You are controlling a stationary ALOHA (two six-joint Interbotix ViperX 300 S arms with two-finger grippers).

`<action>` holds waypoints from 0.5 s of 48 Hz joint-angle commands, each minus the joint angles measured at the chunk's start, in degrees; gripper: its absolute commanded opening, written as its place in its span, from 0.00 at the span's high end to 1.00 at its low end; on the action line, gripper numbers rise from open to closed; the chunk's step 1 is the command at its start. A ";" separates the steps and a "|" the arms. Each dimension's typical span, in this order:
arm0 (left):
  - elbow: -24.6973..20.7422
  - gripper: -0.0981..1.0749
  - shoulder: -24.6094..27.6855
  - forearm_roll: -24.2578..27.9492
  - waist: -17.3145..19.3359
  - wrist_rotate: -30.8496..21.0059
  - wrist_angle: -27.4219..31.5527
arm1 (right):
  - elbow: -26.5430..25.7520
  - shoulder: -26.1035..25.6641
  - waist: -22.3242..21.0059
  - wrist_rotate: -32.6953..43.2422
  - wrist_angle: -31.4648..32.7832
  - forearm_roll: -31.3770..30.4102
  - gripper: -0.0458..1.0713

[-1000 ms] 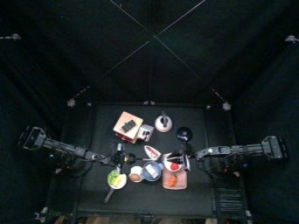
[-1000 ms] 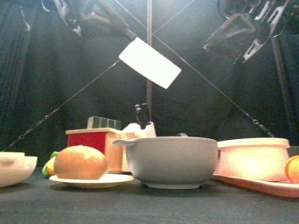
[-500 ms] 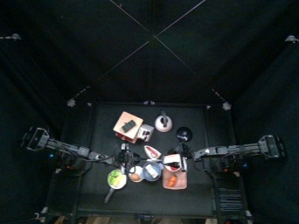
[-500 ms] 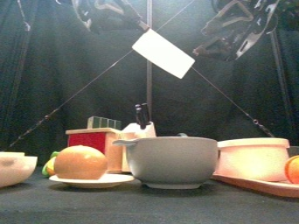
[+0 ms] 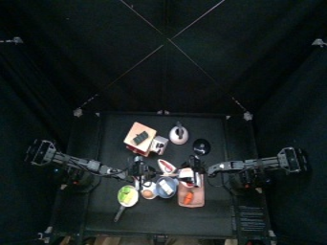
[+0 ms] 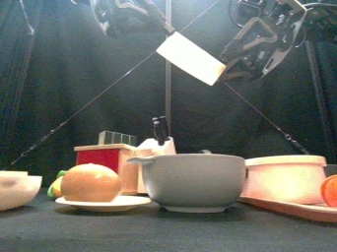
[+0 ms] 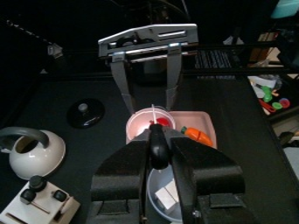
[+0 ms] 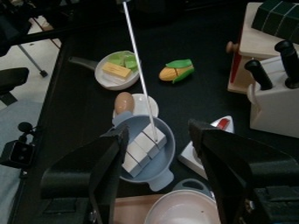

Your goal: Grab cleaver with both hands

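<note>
The top view looks straight down from high up, the tabletop (image 5: 102, 182) small. The front view looks level, close behind a grey bowl (image 6: 195, 181). Each wrist camera sees that bowl too.

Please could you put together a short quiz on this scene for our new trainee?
1. True or false: the left gripper holds the cleaver in the air.
2. Which gripper stands wide open, gripping nothing? A. the left gripper. B. the right gripper. C. neither.
3. What lies in the grey bowl, as the right wrist view shows?
Key: 1. True. 2. B. 3. Pale cubes.
</note>
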 commanded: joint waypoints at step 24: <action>-2.20 0.44 0.70 0.09 0.70 -0.18 0.09 | -3.87 3.43 -0.62 -0.09 -0.62 2.29 0.31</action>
